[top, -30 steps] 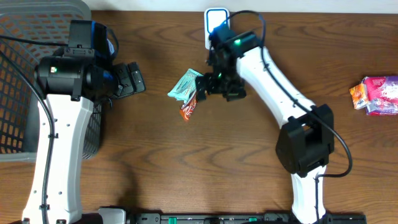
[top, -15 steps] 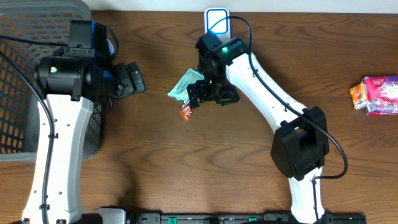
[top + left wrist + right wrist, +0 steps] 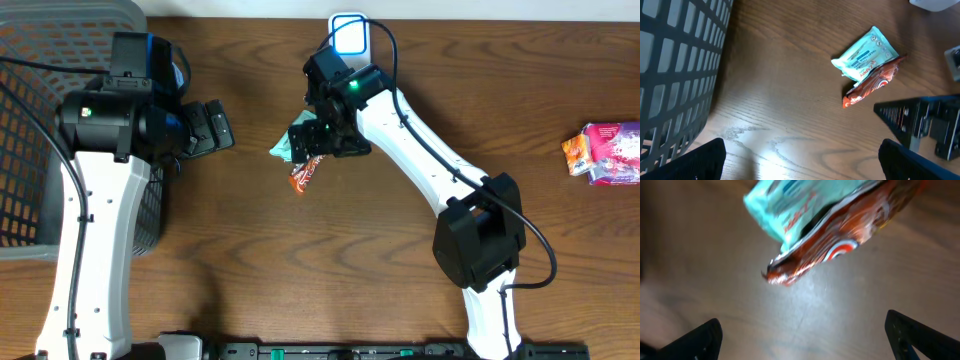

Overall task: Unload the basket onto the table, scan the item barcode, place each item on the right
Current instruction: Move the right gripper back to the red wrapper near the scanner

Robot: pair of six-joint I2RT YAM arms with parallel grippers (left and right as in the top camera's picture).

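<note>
Teal packet (image 3: 284,147) lies flat on the table (image 3: 300,260), left of centre, touching an orange packet (image 3: 303,176) just beside it, both near the scanner (image 3: 347,30) at the far edge. The right gripper (image 3: 320,140) hovers directly over the pair, jaws wide and empty, apparently lining up a pick to present a barcode. The teal wrapper is crinkly, with white print; no barcode is legible. The left gripper (image 3: 210,127) hangs open and empty beside the basket (image 3: 40,60).
</note>
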